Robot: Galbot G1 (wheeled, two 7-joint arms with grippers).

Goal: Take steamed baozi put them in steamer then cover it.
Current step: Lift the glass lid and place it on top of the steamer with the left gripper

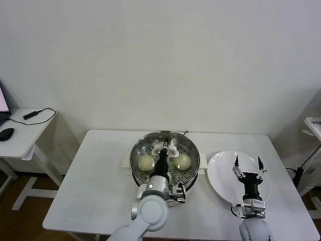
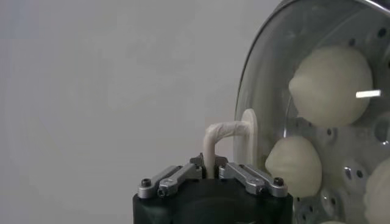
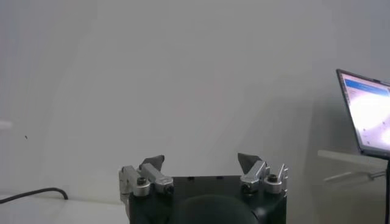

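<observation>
Nearest the robot, two arms reach forward over a white table [image 1: 100, 175]. The right gripper [image 1: 248, 161] hovers above a flat white plate [image 1: 220, 175] on the right side of the table, its two fingers spread wide apart and holding nothing. The left gripper [image 1: 166, 149] sits over the middle of the table, its fingers pinched together on the cream-white handle [image 2: 220, 135] of the cover [image 1: 165, 159], a clear glass lid with a metal rim. The cover lies over the steamer [image 1: 193, 176], a large shiny steel pot at the table's center, just beside the plate. Through the glass, steamed baozi [image 1: 146, 162] rest on the perforated tray inside; three cream-white buns show in the left wrist view. Farther left stands a side desk [image 1: 20, 140] with a mouse [image 1: 6, 133]. Behind everything is a plain white wall [image 1: 160, 60].
</observation>
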